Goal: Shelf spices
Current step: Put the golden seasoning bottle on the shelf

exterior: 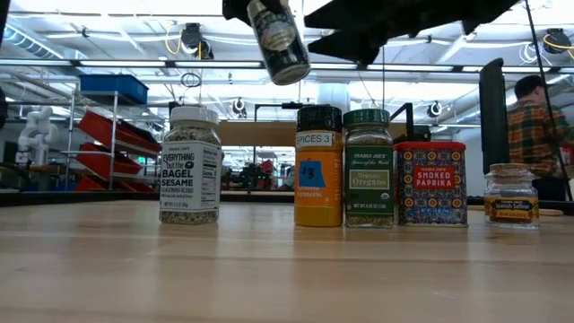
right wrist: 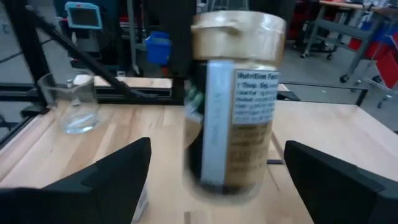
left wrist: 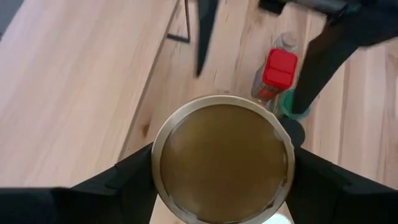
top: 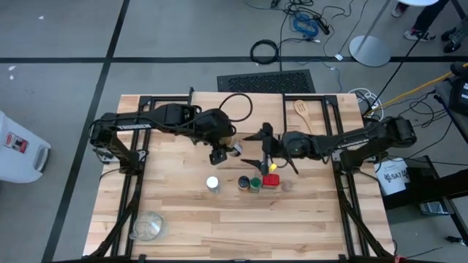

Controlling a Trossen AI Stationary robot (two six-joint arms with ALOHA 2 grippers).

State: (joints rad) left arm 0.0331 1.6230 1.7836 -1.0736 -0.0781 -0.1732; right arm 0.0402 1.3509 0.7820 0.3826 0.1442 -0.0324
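My left gripper (top: 228, 150) is shut on a spice jar with a brownish lid (left wrist: 222, 158) and hangs it above the table's middle (exterior: 280, 45). My right gripper (top: 252, 150) stands open just right of it; its fingers flank the jar (right wrist: 233, 106) without touching. Standing upright on the table in a row are a white-lidded jar (exterior: 190, 166), a black-lidded jar (exterior: 318, 170), a green-lidded jar (exterior: 369, 170), a red tin (exterior: 431, 184) and a small jar (exterior: 511, 196). The shelf (exterior: 260, 133) stands behind them, its plank (left wrist: 74, 68) on black legs. My left gripper pinches the jar between its two fingers (left wrist: 124, 180), one on each side at the lid's rim (left wrist: 157, 163). The lid faces the wrist and hides the contact itself. The fingers slant down from above. The jar hangs clear of the table, slightly tilted.
A wooden spoon (top: 301, 113) lies at the far right of the table. A clear glass beaker (top: 148, 226) sits near the front left corner. A person in a plaid shirt (exterior: 534, 135) stands in the room beyond the table.
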